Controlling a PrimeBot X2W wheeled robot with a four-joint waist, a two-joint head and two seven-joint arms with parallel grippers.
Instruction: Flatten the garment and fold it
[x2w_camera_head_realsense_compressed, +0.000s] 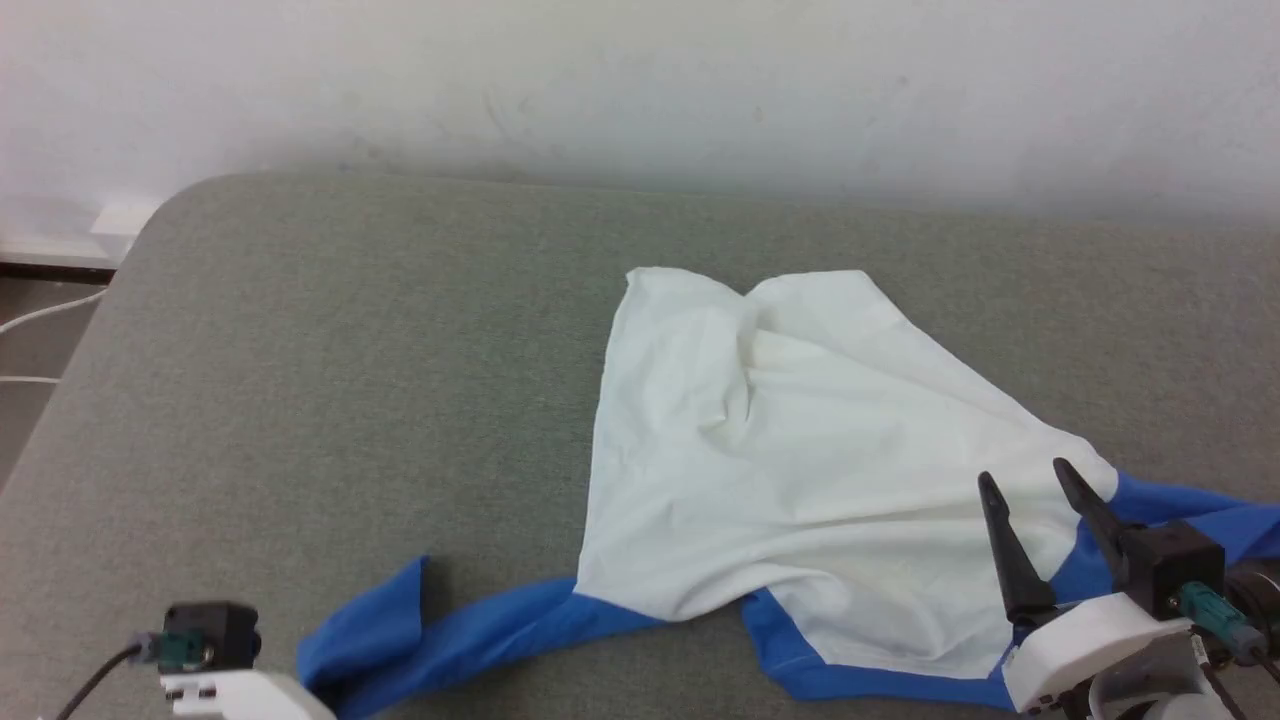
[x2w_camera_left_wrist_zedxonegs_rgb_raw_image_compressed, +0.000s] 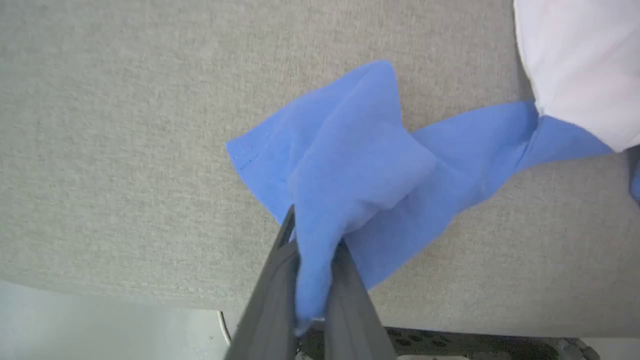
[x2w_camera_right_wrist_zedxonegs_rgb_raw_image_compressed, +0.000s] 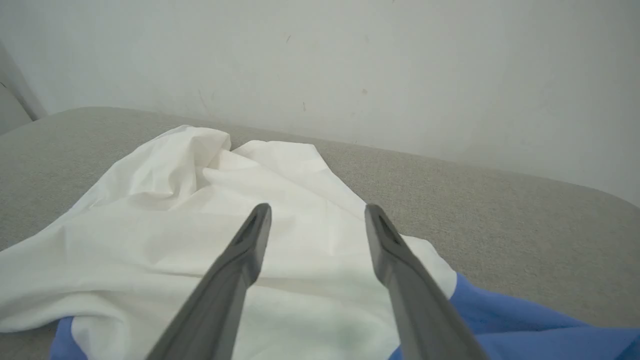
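One blue T-shirt sleeve (x2w_camera_left_wrist_zedxonegs_rgb_raw_image_compressed: 350, 160) sits pinched in the left gripper (x2w_camera_left_wrist_zedxonegs_rgb_raw_image_compressed: 315, 235); the right gripper (x2w_camera_head_realsense_compressed: 1022, 473) gapes empty. Flattening looks under way: the right sleeve (x2w_camera_head_realsense_compressed: 1200, 510) likely needs grasping next.

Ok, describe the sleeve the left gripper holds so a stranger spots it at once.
On the grey padded surface lies a white garment with blue sleeves. The sleeve is the one stretched toward the near left edge. Unlike the other sleeve, its end is bunched and pinched in the left gripper.

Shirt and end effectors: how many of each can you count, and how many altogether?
shirt: 1
end effectors: 2 (left end effector shut on the shirt, right end effector open)
Total: 3
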